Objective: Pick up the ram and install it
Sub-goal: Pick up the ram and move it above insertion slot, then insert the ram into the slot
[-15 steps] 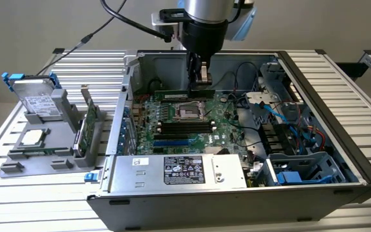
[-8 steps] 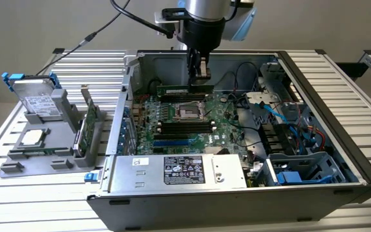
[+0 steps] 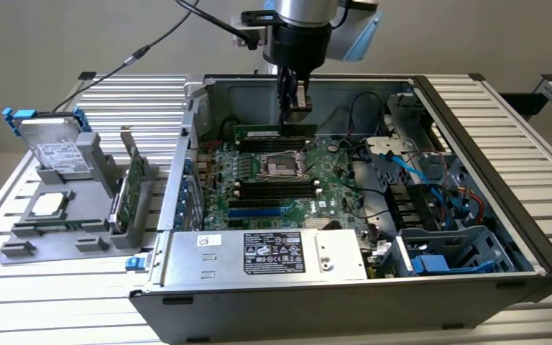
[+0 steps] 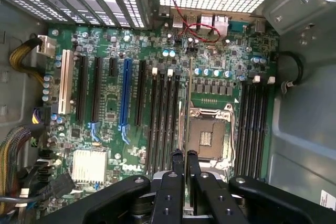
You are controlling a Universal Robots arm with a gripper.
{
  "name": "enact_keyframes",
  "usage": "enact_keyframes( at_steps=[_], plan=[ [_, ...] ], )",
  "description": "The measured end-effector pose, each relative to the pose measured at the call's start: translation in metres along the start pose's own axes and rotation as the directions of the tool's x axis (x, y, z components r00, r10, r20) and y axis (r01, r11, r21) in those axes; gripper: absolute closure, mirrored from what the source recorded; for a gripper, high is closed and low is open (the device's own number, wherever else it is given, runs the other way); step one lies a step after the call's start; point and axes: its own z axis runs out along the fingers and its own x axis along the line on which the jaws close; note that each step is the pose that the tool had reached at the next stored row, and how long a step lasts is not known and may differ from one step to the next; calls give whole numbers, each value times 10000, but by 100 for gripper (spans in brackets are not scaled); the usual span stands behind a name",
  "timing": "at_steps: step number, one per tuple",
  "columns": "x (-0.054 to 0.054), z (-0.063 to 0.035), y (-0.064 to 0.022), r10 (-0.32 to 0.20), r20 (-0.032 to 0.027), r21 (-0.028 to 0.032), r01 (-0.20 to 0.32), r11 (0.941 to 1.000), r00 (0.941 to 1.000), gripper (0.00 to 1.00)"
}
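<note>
Gripper jaws pinch the ram edge-down above the motherboard; seating demands it level and square over its slot.

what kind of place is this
Probably a robotics lab bench for computer assembly: an open computer case on a slatted metal table, a grey parts fixture beside it, and the fingers holding the ram over the motherboard.
</note>
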Motion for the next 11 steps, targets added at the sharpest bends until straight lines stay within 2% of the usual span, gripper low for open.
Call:
enact_keyframes(
  at_steps=[11],
  plan=[
    [0,0,0,0,0,0,0,10000,10000,87]
  ],
)
